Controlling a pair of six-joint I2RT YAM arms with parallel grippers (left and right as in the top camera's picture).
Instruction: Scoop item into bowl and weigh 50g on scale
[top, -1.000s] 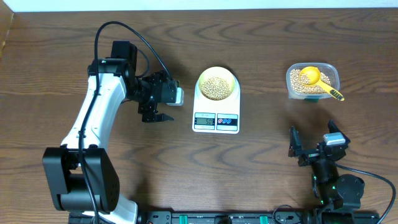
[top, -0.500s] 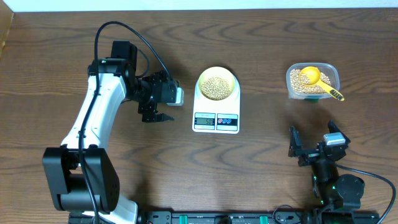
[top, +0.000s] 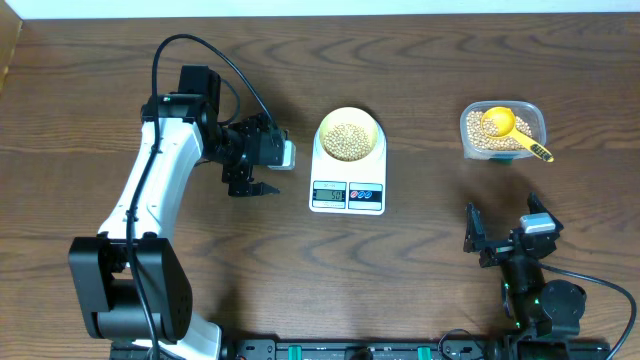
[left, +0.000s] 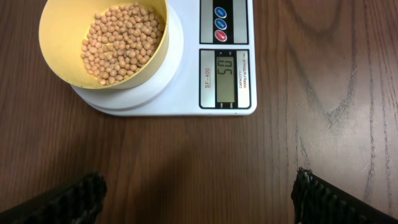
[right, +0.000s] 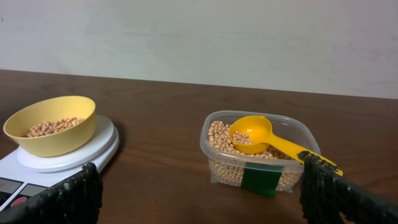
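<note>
The brown wooden surface (top: 420, 290) carries everything. The left arm (top: 150, 190) reaches toward the white scale (left: 186, 87), whose display reads 50. Well to the right stands a clear container (right: 208, 149) of beans. The pale yellow bowl (right: 53, 140) sits on the scale's platform. The left tool (left: 199, 186) hovers beside the scale, spread and empty; the right tool (right: 199, 168) is also spread, near the container. A yellow scoop (right: 252, 132) rests in the container. Tan beans (left: 118, 40) fill the bowl's bottom.

With jaws spread wide, the left claw (top: 250, 188) and right claw (top: 503, 222) hover empty.
</note>
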